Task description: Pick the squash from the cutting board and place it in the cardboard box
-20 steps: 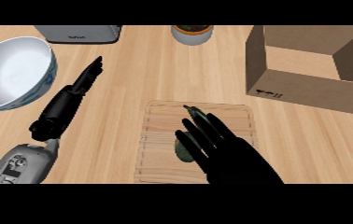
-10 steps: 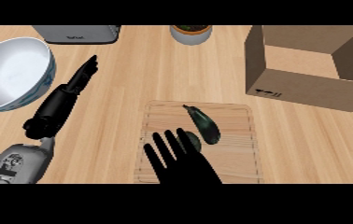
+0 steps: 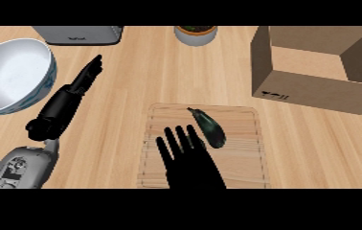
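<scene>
Dark green, elongated squash lying diagonally on a pale wooden cutting board, stem end toward the far left, not yet picked up. Just left of it and a little nearer, black right hand flat over the board with fingers straight and spread apart, holding nothing, fingertips close beside the squash but apparently not on it. Well apart, far right of the board, open brown cardboard box standing on the light wooden counter. Off to the left, black left hand on its grey forearm, fingers straight and together, pointing away, resting clear of the board. Beyond it, white bowl at the left edge; grey toaster and small potted plant along the far edge. Step in hand, by judgement: approach and grasp, nothing lifted yet. Next move likely calls for shifting the right hand rightward over the squash, curling fingers round it, then lifting and carrying it to the box.
</scene>
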Robot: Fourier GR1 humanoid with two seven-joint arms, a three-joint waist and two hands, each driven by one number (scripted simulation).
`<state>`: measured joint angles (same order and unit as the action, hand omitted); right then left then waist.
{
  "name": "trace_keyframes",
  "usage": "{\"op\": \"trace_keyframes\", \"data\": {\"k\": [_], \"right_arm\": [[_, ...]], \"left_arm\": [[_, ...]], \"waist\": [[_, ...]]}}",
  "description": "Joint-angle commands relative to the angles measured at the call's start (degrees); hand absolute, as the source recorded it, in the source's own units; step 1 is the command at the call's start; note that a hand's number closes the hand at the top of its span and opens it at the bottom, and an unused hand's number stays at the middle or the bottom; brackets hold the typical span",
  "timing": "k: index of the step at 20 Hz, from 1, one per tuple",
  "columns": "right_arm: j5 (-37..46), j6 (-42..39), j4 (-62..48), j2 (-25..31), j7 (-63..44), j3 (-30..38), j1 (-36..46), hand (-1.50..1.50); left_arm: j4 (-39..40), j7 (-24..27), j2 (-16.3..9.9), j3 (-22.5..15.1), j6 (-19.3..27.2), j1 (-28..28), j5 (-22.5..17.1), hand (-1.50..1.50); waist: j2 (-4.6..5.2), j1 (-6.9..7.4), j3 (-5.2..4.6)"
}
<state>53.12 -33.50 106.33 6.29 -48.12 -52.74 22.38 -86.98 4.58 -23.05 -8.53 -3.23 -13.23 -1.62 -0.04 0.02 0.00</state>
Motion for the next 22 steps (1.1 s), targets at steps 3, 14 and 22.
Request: {"op": "trace_keyframes", "data": {"k": [3,14,22], "right_arm": [[5.6,-0.2,-6.4,-3.0,2.3,1.0,-0.1,-1.50],[11.9,2.2,-10.8,-3.8,9.0,4.4,-4.2,-1.50],[14.2,4.8,-17.2,-5.4,14.0,7.3,-3.9,-1.50]], "left_arm": [[1.0,0.8,2.6,0.9,-1.6,0.1,2.3,0.00],[0.3,-0.8,4.4,4.8,-4.3,-0.8,5.0,0.00],[2.0,1.9,6.2,6.5,-6.8,0.0,6.5,0.00]], "waist": [[0.04,0.02,0.00],[0.02,-0.05,0.00],[0.03,-0.03,0.00]]}}
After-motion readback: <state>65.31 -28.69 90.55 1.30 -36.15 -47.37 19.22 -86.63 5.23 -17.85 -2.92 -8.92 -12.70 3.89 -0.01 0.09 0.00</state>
